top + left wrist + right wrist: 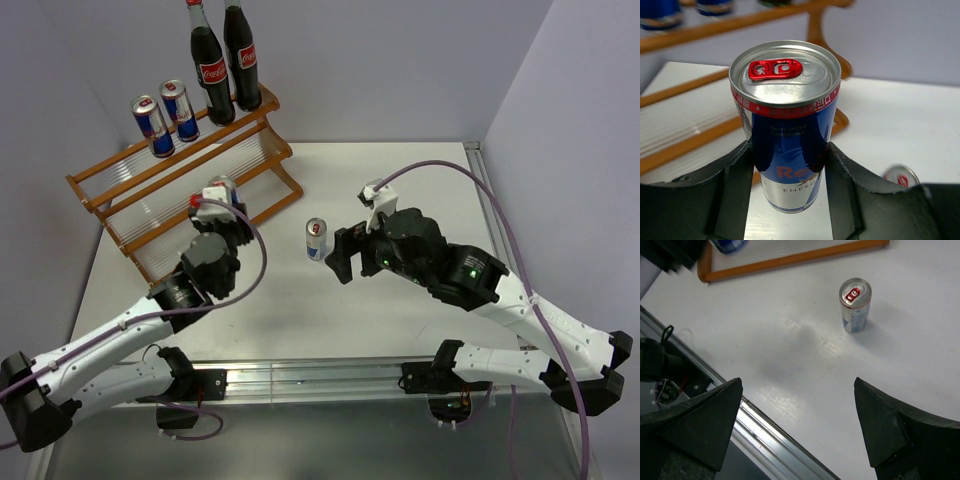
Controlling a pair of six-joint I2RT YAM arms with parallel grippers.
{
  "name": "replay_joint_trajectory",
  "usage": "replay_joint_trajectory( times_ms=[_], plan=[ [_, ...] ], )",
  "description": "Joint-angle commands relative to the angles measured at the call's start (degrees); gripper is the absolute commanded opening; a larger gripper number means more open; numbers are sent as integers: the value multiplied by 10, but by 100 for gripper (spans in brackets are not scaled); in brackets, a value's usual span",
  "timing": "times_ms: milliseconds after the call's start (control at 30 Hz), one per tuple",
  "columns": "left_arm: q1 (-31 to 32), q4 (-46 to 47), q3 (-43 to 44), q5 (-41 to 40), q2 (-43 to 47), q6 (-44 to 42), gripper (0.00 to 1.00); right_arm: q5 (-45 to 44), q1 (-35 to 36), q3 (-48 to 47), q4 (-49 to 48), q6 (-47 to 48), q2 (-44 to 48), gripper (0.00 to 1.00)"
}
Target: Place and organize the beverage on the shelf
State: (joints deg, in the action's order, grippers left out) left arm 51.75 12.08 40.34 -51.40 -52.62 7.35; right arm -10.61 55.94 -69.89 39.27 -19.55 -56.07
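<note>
Left hand [222, 208] clamped on a glossy blue-and-silver cylindrical can [787, 140] with red pull-tab, just beside the slanted wooden-railed shelf [120, 175] of clear ribbed panels; right hand [797, 385] spread wide above the smooth white counter [400, 190], near a second upright can [316, 239].

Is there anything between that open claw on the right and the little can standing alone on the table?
Nothing. Only bare white table lies between the right gripper and the can. The right wrist view shows this most clearly.
</note>
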Motion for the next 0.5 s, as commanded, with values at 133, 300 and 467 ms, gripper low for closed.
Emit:
replay_joint_trajectory(
  times_ms=[133, 300, 467],
  plan=[
    [-115, -74, 147, -13, 3, 20, 0, 26, -18, 22, -51, 20, 2, 100],
    [-228, -119, 238, 36, -47, 18, 0, 26, -22, 40, -60, 25, 12, 100],
    [-309, -135, 276, 98, -63, 2, 0, 24, -29, 50, -60, 31, 29, 100]
  ],
)
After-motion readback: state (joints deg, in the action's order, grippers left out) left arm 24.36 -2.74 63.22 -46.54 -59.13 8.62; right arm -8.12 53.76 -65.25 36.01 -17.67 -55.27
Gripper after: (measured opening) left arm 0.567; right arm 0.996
